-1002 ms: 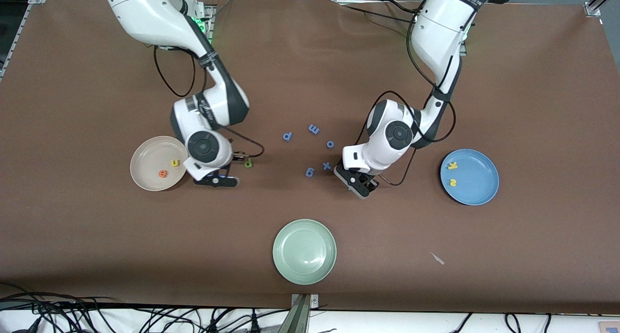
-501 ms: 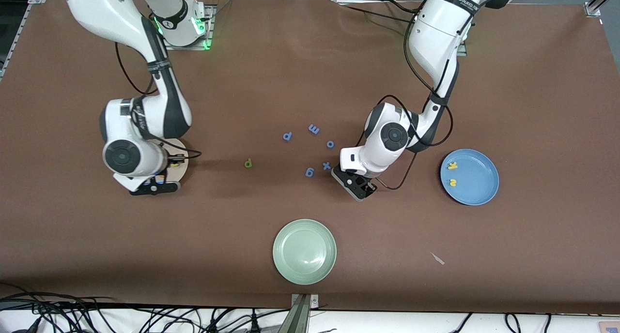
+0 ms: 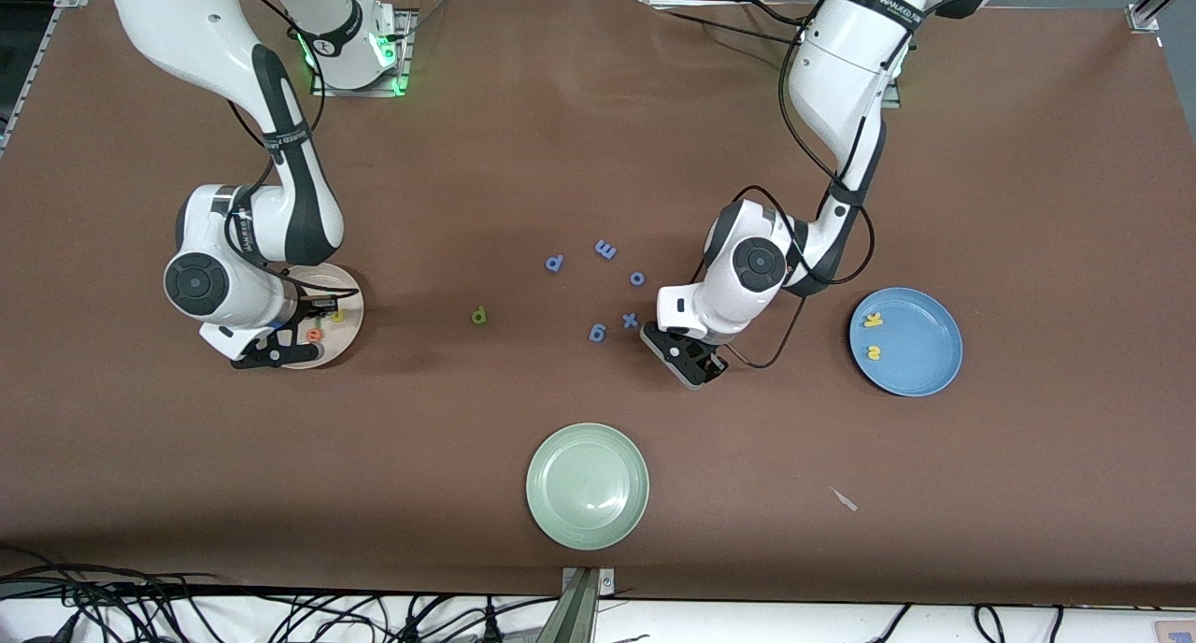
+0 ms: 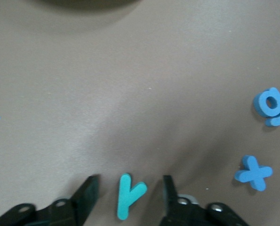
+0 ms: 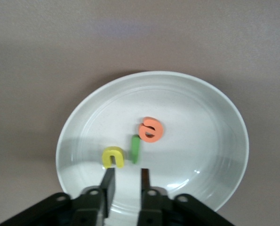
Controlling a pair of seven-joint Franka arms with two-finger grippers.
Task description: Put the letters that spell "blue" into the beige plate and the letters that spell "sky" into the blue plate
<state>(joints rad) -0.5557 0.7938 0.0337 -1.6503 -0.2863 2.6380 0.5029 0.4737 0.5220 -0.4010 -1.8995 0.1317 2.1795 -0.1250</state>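
Front + wrist views. Landmark: pale green plate (image 3: 587, 486), at the tabletop (image 3: 598, 138) edge nearest the front camera.

Beige plate (image 3: 344, 342) lay farther from the camera than the green plate, toward the right arm's end; it held orange "e" (image 5: 151, 130), yellow "u" (image 5: 113, 157) and light-green "l" (image 5: 135, 149). Right claw (image 5: 124, 183) hung over that plate, fingers slightly apart, nothing between them.

Green "b" (image 3: 478, 316) lay on the tabletop, farther from the camera than the green plate.

Blue plate (image 3: 920, 367) lay toward the left arm's end, farther than the green plate, w/ yellow "k" (image 3: 873, 321) and yellow "s" (image 3: 874, 352) in it.

Left claw (image 4: 128, 190) was low at the tabletop, fingers open astride teal "y" (image 4: 128, 195), not touching it. Blue "x" (image 4: 253, 173) and blue "g" (image 4: 271, 106) lay near
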